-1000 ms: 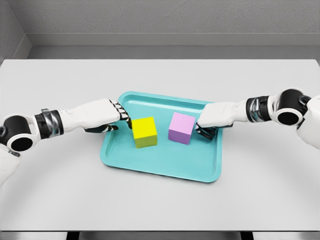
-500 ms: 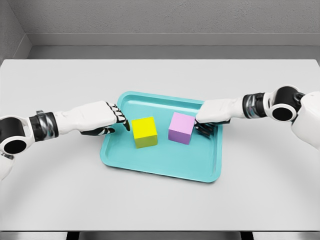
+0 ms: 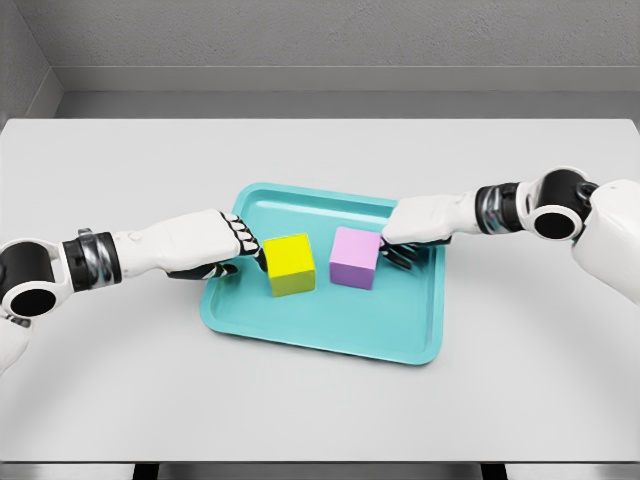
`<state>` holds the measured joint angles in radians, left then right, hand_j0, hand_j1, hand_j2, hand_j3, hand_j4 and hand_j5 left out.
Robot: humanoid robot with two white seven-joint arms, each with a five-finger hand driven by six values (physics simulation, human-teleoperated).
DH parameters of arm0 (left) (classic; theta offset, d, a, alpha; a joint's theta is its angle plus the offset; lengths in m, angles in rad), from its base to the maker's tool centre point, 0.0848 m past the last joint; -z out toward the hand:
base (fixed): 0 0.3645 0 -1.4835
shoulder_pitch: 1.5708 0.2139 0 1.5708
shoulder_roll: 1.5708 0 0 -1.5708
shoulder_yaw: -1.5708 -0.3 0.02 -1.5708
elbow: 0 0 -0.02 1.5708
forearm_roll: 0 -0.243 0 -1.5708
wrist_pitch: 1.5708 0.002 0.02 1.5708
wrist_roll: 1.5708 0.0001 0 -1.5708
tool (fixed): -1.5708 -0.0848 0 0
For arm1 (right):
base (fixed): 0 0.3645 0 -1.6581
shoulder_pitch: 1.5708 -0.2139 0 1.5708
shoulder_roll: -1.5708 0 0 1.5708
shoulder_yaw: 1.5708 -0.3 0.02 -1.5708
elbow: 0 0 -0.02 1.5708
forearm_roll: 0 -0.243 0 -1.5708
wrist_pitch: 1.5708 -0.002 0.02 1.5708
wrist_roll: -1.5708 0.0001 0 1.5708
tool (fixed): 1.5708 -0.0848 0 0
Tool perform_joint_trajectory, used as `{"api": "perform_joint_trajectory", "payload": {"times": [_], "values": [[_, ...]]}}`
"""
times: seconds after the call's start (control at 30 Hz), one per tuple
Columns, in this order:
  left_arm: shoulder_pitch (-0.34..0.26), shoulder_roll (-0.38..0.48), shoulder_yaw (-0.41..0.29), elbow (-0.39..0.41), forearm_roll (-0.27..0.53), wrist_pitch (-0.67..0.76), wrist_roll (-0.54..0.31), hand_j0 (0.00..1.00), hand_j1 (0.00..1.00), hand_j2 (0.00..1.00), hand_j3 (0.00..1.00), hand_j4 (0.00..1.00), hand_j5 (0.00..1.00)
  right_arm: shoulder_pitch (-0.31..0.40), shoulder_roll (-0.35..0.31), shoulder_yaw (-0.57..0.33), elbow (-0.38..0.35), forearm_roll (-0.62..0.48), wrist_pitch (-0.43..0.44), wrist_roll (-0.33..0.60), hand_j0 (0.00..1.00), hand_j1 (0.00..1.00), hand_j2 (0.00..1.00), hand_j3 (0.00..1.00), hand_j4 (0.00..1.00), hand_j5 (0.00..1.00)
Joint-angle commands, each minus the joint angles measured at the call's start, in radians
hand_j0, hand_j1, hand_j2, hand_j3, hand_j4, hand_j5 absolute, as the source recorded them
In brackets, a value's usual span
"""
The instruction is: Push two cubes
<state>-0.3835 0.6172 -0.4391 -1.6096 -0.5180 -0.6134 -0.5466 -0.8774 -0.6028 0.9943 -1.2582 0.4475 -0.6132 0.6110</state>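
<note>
A yellow cube (image 3: 289,263) and a pink cube (image 3: 355,257) sit a short gap apart on a teal tray (image 3: 330,328). My left hand (image 3: 225,243) reaches in from the left, its curled fingers right at the yellow cube's left face. From the right comes my right hand (image 3: 405,232), fingers curled and touching the pink cube's right face. Neither hand grasps a cube.
The tray lies in the middle of a pale grey table (image 3: 320,400). A grey wall (image 3: 320,40) runs behind the table's far edge. The near edge of the table runs along the bottom of the view.
My right hand has moved left and the pink cube has slid a little toward the yellow one. My left hand has closed in on the yellow cube, which has barely moved.
</note>
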Motion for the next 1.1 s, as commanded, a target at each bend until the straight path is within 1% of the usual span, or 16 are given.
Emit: {"api": "perform_joint_trajectory", "payload": {"times": [0.0, 0.13, 0.37, 0.67, 0.77, 0.9, 0.97, 1.07], "values": [[0.0, -0.001, 0.0, 0.004, 0.006, 0.003, 0.0, 0.6, 0.6, 0.6, 0.6, 0.6, 0.6, -0.002, 0.005, -0.002, 0.0, -0.004, 0.002, 0.0, 0.11, 0.11, 0.11, 0.11, 0.11, 0.11], [-0.006, -0.013, 0.0, 0.046, 0.004, 0.003, 0.0, 0.6, 0.6, 0.6, 0.6, 0.6, 0.6, -0.008, 0.012, 0.0, 0.002, -0.004, 0.002, 0.0, 0.11, 0.11, 0.11, 0.11, 0.11, 0.11], [-0.009, -0.03, -0.003, 0.076, -0.001, 0.003, -0.001, 0.6, 0.6, 0.6, 0.6, 0.6, 0.6, -0.015, 0.024, -0.002, 0.016, 0.008, 0.002, 0.0, 0.11, 0.11, 0.11, 0.11, 0.11, 0.11], [-0.02, -0.056, -0.003, 0.083, -0.005, 0.003, -0.003, 0.61, 0.61, 0.61, 0.61, 0.61, 0.61, -0.021, 0.04, 0.0, 0.023, 0.008, 0.002, 0.0, 0.11, 0.11, 0.11, 0.11, 0.11, 0.11], [-0.021, -0.057, -0.003, 0.082, -0.007, 0.003, -0.004, 0.6, 0.6, 0.6, 0.6, 0.6, 0.6, -0.021, 0.038, -0.002, 0.078, 0.01, 0.002, 0.0, 0.11, 0.11, 0.11, 0.11, 0.11, 0.11], [-0.023, -0.045, 0.0, 0.096, -0.004, 0.003, -0.006, 0.61, 0.61, 0.61, 0.61, 0.61, 0.61, -0.028, 0.035, -0.003, 0.103, 0.011, 0.002, 0.0, 0.12, 0.12, 0.12, 0.12, 0.12, 0.12], [-0.023, -0.042, 0.0, 0.103, -0.001, 0.003, -0.004, 0.61, 0.61, 0.61, 0.61, 0.61, 0.61, -0.029, 0.029, -0.002, 0.091, 0.011, 0.002, 0.0, 0.12, 0.12, 0.12, 0.12, 0.12, 0.12], [-0.052, -0.047, 0.0, 0.151, 0.001, 0.003, -0.004, 0.61, 0.61, 0.61, 0.61, 0.61, 0.61, -0.028, 0.028, 0.015, 0.083, 0.014, 0.002, 0.0, 0.12, 0.12, 0.12, 0.12, 0.12, 0.12]]}}
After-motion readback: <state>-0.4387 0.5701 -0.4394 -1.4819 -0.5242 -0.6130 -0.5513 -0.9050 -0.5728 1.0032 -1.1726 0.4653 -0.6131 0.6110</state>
